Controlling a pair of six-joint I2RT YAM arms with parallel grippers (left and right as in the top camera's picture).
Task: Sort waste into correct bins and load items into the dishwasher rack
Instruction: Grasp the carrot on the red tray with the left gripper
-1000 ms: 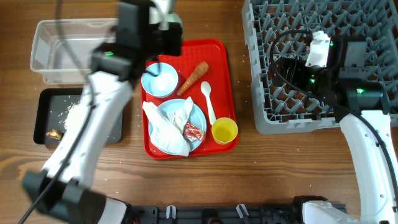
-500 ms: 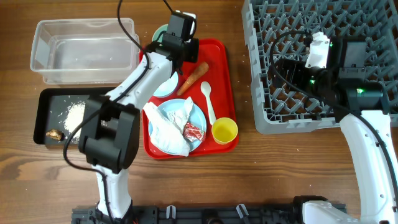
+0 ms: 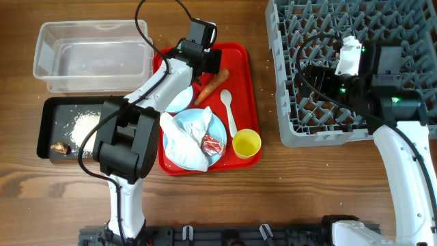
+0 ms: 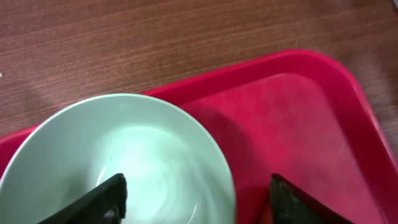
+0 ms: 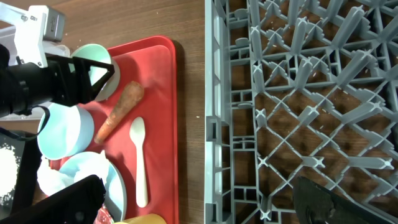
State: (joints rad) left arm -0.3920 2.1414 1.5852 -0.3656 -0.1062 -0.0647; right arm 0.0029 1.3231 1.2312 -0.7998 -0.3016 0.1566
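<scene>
At the table's far-left corner stands your clear tub [image 3: 92, 58]. Just nearer you along the left edge, the black tray [image 3: 54, 130] holds the rice [image 3: 85, 124] and the brown lump [image 3: 60, 147], so food scraps look assigned there.

On the red tray [image 3: 239, 68] mid-table, toward the far edge, your left gripper [image 4: 198, 202] hovers with its fingers apart. One is over the hollow of a bowl [image 4: 143, 155] and one is outside it, a stance that suits pinching the rim. A second bowl [image 3: 179, 101] lies just beside, then the carrot [image 3: 213, 83] and the spoon [image 3: 229, 113].

Nearer you, the plate [image 3: 218, 128] carries the napkin [image 3: 183, 140] and the red wrapper [image 3: 212, 145], with the yellow cup [image 3: 246, 144] just beside it.

By the right edge, your right gripper [image 5: 199, 202] hangs spread wide and empty over the rack [image 3: 287, 133], probably placed to receive dishes.
</scene>
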